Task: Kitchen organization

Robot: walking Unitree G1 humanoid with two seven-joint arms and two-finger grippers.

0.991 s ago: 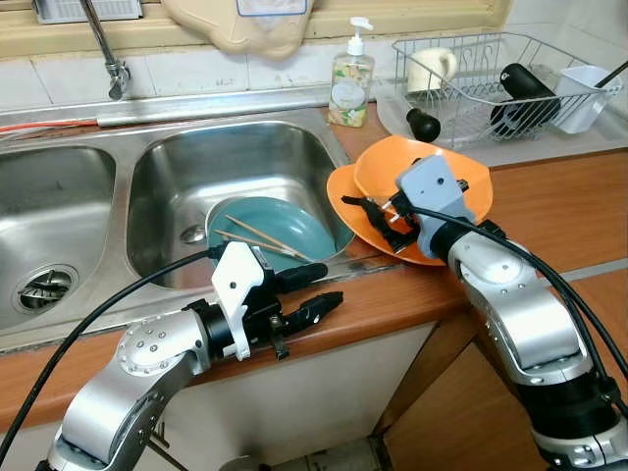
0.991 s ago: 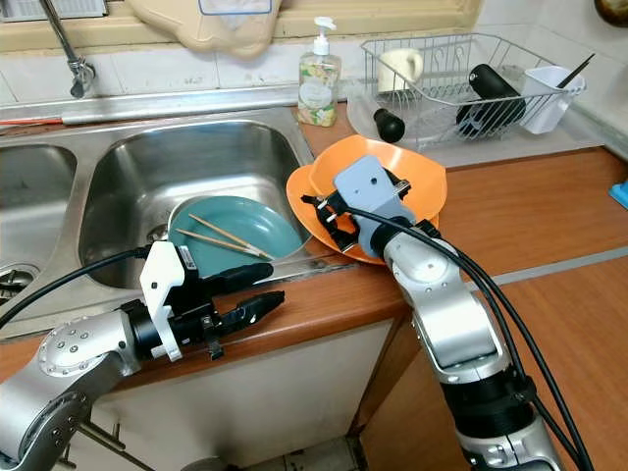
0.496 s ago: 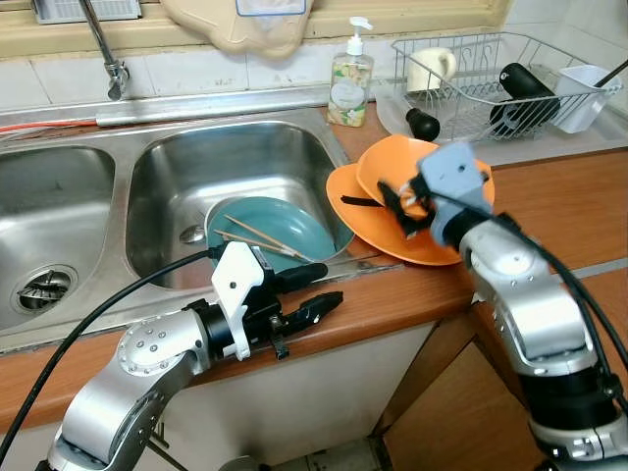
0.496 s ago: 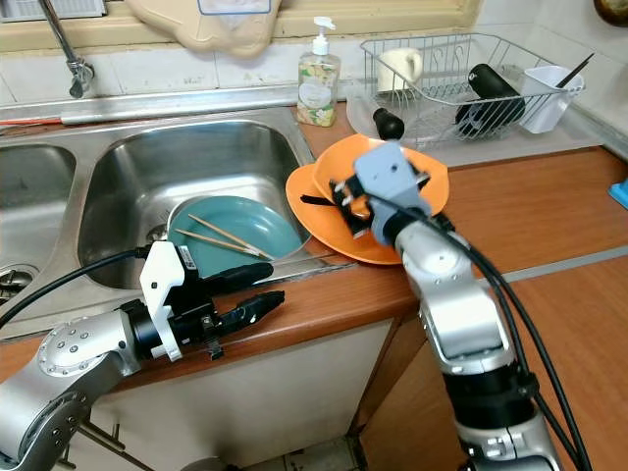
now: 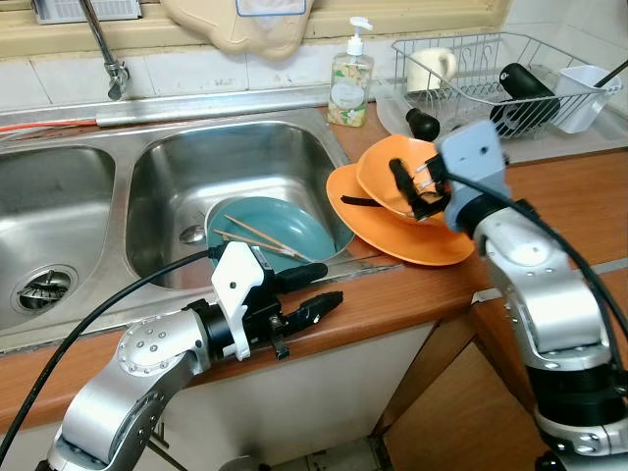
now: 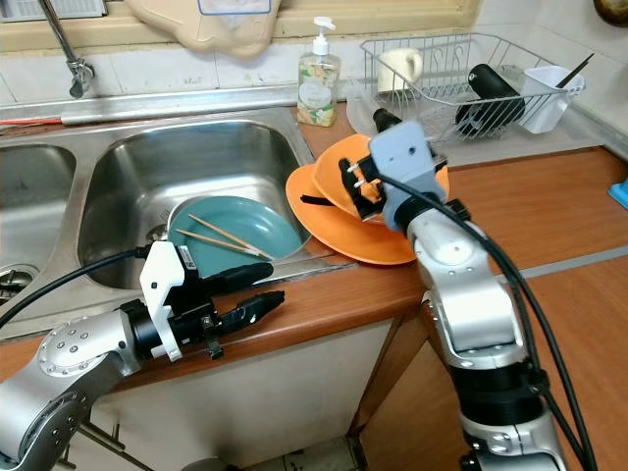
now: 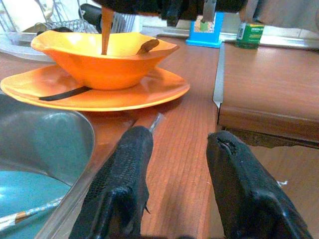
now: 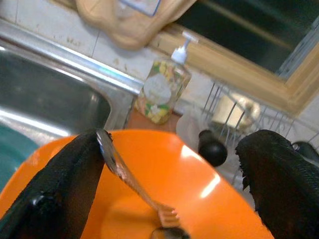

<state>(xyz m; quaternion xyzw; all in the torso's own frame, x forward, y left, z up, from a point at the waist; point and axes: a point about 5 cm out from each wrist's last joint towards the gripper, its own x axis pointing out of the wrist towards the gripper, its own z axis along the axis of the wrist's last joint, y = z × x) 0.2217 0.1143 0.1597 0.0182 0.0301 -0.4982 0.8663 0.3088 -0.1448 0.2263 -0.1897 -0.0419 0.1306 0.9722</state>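
- The right end effector (image 5: pixel 420 186) hovers over the orange bowl (image 5: pixel 388 180), its two black fingers spread wide; a metal fork (image 8: pixel 133 183) leans against one finger with its tines down in the bowl.
- The bowl is glossy, wavy-rimmed plastic and sits on a matching orange plate (image 5: pixel 412 245) at the edge of the wooden worktop (image 5: pixel 559 206), just beside the sink; a dark utensil (image 7: pixel 65 93) lies on the plate's rim.
- The left end effector (image 5: pixel 312 290) hangs over the worktop's front edge below the sink, its textured black fingers (image 7: pixel 124 174) parted, holding nothing.
- In the stainless steel sink basin (image 5: pixel 182 177) rests a round teal plate (image 5: pixel 294 231) with two thin wooden chopsticks (image 5: pixel 257 235) laid across it.
- A pump soap bottle (image 5: pixel 351 78) with a floral label stands behind the sink; its writing cannot be read.
- A wire dish rack (image 5: pixel 471 83) holds a cream mug (image 5: pixel 430 69), a black cylindrical item (image 5: pixel 525 88) and a white cutlery holder (image 5: pixel 584 96).
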